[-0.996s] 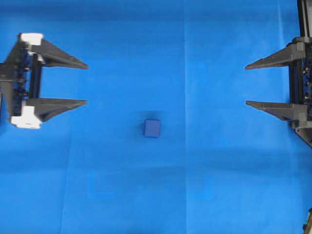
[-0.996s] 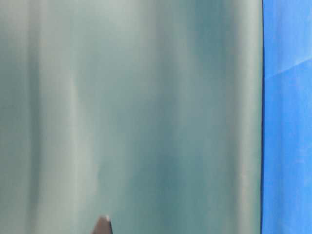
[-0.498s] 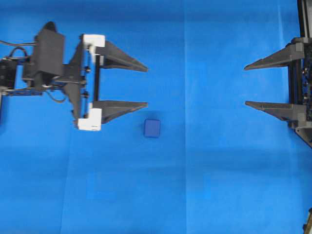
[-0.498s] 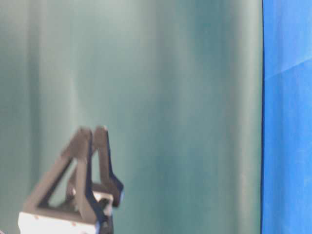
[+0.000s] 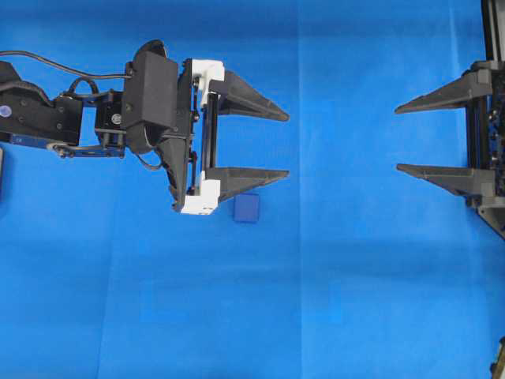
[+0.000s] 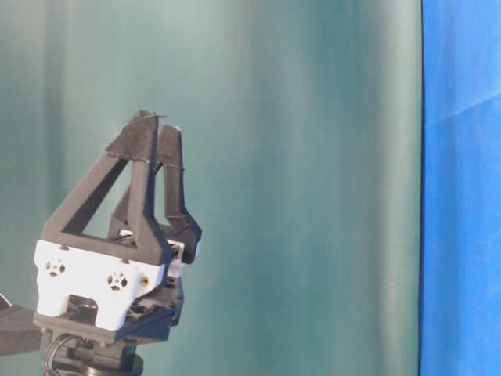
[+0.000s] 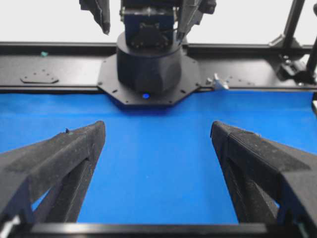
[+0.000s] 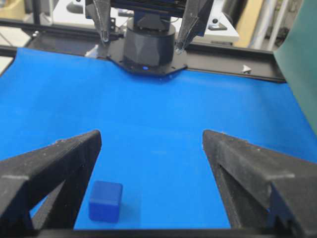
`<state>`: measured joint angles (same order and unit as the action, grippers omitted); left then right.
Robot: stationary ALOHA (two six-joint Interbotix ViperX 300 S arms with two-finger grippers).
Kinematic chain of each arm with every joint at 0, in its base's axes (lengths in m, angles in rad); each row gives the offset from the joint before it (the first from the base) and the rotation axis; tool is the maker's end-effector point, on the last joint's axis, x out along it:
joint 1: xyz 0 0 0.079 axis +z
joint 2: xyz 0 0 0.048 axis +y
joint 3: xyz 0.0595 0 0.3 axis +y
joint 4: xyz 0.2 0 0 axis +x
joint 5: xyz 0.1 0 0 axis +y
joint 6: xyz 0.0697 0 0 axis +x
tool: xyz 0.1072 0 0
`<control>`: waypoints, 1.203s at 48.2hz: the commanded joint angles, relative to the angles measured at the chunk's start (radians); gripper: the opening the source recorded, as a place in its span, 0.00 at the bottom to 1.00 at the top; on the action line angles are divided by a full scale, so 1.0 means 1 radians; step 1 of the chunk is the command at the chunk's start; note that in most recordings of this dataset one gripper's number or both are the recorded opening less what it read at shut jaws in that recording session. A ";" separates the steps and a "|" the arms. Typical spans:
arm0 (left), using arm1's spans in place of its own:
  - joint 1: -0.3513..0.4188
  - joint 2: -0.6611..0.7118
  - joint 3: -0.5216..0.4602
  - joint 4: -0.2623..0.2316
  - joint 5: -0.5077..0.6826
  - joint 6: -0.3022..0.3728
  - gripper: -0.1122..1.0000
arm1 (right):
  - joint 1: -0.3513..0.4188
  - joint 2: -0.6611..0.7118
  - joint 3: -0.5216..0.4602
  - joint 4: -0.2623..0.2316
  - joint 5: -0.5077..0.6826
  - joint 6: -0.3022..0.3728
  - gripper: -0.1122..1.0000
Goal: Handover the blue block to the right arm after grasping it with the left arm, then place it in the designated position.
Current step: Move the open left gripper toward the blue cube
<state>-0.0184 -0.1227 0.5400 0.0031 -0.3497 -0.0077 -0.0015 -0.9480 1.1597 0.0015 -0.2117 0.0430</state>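
Navy block [image 5: 246, 208]; bright blue cloth [image 5: 355, 300].

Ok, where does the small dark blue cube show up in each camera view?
Overhead: small dark blue cube near centre, just below the left gripper's lower finger.
Table-level: not in it.
Left wrist: not in it.
Right wrist: bottom left, beside the near finger.
Shared landmark: bright blue cloth.

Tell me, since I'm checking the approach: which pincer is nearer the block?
Left. The left pincer is open, its lower finger just above the block in the overhead view; the right pincer waits open at the right edge.
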 commanded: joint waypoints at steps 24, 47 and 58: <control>-0.005 0.006 -0.137 0.000 0.410 -0.058 0.92 | -0.003 0.006 -0.028 0.003 0.003 0.002 0.97; -0.014 0.126 -0.433 0.002 1.048 -0.052 0.92 | -0.002 0.008 -0.028 0.003 0.017 0.002 0.97; -0.015 0.193 -0.557 0.003 1.230 -0.043 0.92 | -0.003 0.008 -0.028 0.003 0.026 0.002 0.97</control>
<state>-0.0291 0.0752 0.0368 0.0031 0.8483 -0.0522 -0.0031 -0.9465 1.1612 0.0015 -0.1825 0.0430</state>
